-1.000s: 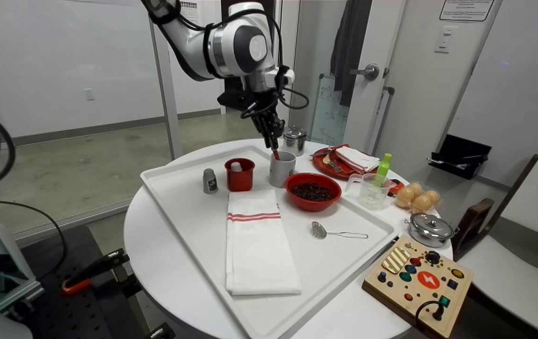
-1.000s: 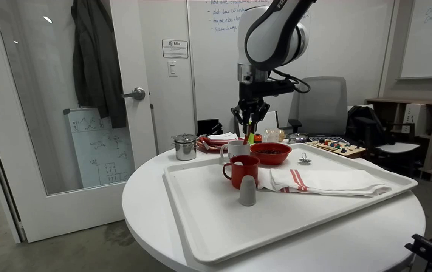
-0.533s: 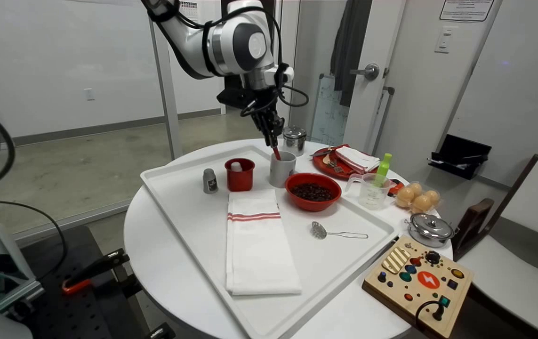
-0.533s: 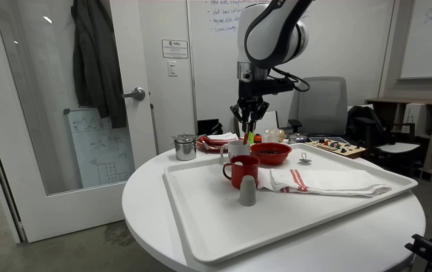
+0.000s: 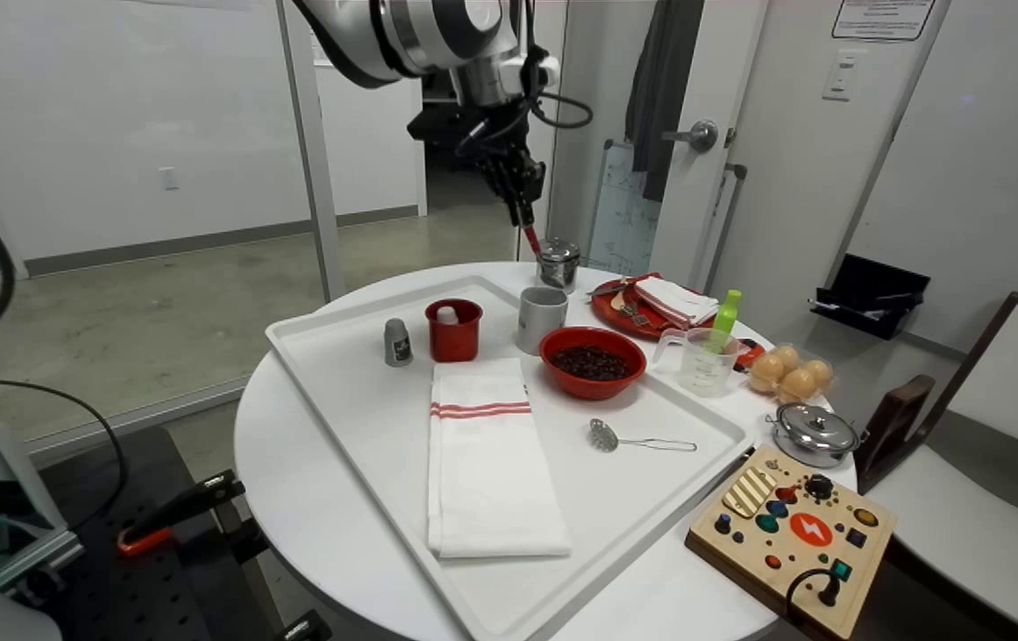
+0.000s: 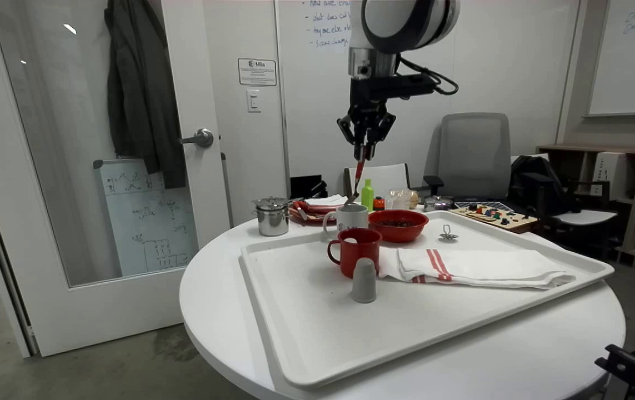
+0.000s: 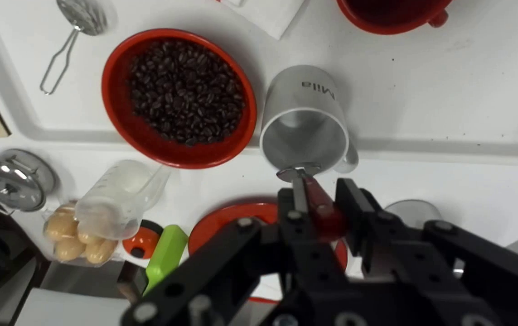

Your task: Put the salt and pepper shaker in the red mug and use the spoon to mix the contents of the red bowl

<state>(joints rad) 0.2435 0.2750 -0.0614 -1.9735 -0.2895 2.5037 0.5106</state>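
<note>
My gripper [image 7: 320, 181] is shut on the red handle of a spoon [image 7: 321, 198], whose shiny metal head hangs just above the grey mug [image 7: 302, 93]. In an exterior view the red-handled spoon [image 6: 360, 169] tilts slightly, clear of the mug's rim. The red bowl [image 5: 593, 378], full of dark beans, sits beside the grey mug on the tray. A pale shaker [image 5: 447, 315] pokes up inside the red mug [image 5: 455, 345]. The grey shaker [image 5: 397, 343] stands upright on the tray, outside the red mug and apart from it.
A folded white towel [image 5: 491, 463] and a silvery perforated spoon [image 5: 624, 444] with a wire handle lie on the tray. Behind the mugs stand a steel pot [image 5: 559, 264] and a red plate [image 5: 606, 322]. A measuring cup [image 5: 706, 369] and a green bottle [image 5: 727, 312] are beyond the bowl.
My arm has risen, drawing the red-handled spoon up out of the grey mug. That mug has shifted slightly. Both shakers, the red mug and the bowl have stayed put.
</note>
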